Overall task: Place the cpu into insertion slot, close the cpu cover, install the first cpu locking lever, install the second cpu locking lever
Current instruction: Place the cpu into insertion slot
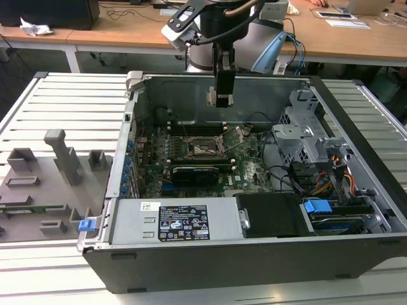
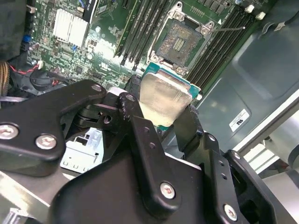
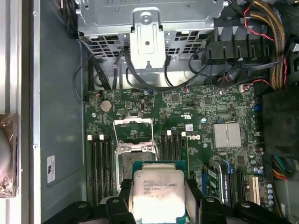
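Observation:
My gripper (image 1: 222, 96) hangs above the open computer case, shut on the cpu (image 1: 213, 96). In both wrist views the cpu (image 2: 164, 95) (image 3: 158, 193) is a pale silver square on a green base, pinched at its edges between the black fingers (image 2: 133, 105). The insertion slot (image 1: 203, 148) (image 2: 180, 43) lies below on the green board, its dark centre bare. It shows partly behind the chip in the first wrist view, insertion slot (image 3: 122, 161). The cpu cover (image 3: 134, 132) (image 2: 189, 13) is swung open beside the slot. A thin locking lever (image 2: 229, 29) sticks out sideways.
Long black memory slots (image 2: 140, 28) flank the socket. A metal drive cage (image 1: 305, 130) and cable bundles (image 3: 268, 28) stand at the exterior view's right inside the case (image 1: 133, 101). A grey power supply (image 1: 181, 222) lies at the front. A grey fixture plate (image 1: 44, 184) sits left of the case.

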Available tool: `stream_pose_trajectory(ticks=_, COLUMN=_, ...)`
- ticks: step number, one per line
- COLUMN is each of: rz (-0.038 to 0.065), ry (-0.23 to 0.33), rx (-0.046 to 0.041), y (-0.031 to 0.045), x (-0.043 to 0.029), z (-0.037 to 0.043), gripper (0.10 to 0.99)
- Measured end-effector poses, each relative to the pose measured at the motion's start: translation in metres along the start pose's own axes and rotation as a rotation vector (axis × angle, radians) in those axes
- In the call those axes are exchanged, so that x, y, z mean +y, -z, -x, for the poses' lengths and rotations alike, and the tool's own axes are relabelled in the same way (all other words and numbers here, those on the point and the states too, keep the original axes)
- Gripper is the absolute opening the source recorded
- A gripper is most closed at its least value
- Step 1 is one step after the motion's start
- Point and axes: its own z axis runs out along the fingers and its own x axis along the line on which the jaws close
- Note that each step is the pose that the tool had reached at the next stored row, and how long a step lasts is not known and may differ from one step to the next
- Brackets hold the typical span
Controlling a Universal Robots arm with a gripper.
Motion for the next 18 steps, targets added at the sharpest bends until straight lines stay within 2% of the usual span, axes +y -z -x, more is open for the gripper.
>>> stream_pose_trajectory(ticks=5, rz=0.001, ry=-0.070, rx=-0.0060, y=-0.0003, x=-0.0003, z=0.0000, gripper=0.529)
stream_pose_trajectory(ticks=11, rz=0.004, ry=-0.071, rx=-0.0058, y=-0.0057, x=-0.0082, z=0.0007, gripper=0.529)
stream_pose_trajectory(ticks=18, rz=0.005, ry=-0.071, rx=-0.0098, y=-0.0099, x=-0.0088, z=0.0008, gripper=0.529)
